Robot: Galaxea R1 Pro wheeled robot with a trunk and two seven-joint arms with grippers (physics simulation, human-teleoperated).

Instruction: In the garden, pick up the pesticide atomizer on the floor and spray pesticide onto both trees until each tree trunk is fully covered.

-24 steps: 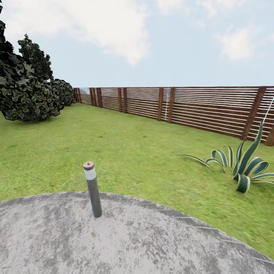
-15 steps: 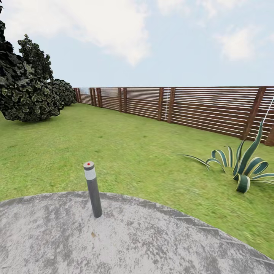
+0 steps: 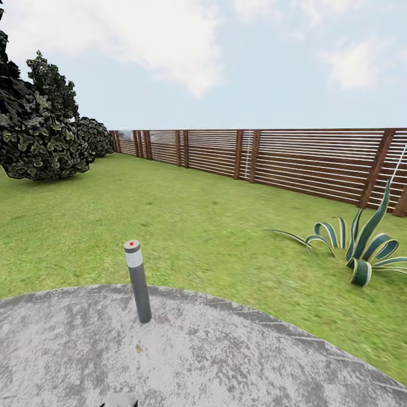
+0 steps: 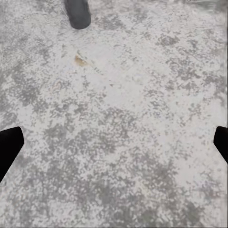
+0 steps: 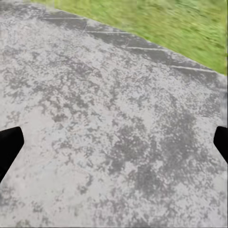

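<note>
The pesticide atomizer (image 3: 137, 281), a slim dark-grey cylinder with a pale band and a red dot on its cap, stands upright on the grey concrete floor (image 3: 226, 362) near its curved edge. In the left wrist view its base (image 4: 78, 12) shows ahead of my left gripper (image 4: 114, 142), which hangs open over bare floor, well short of it. My right gripper (image 5: 114, 142) is also open above the floor (image 5: 109, 123), with nothing between its fingers. The trees' trunks are out of view.
Lawn (image 3: 198, 215) stretches from the paving to a brown slat fence (image 3: 294, 158). Dark bushes (image 3: 42, 135) stand at the far left and a striped-leaf plant (image 3: 362, 249) at the right. A small grey robot part (image 3: 120, 401) pokes in at the bottom edge.
A small grey robot part has come into the head view's bottom edge. The atomizer has not moved.
</note>
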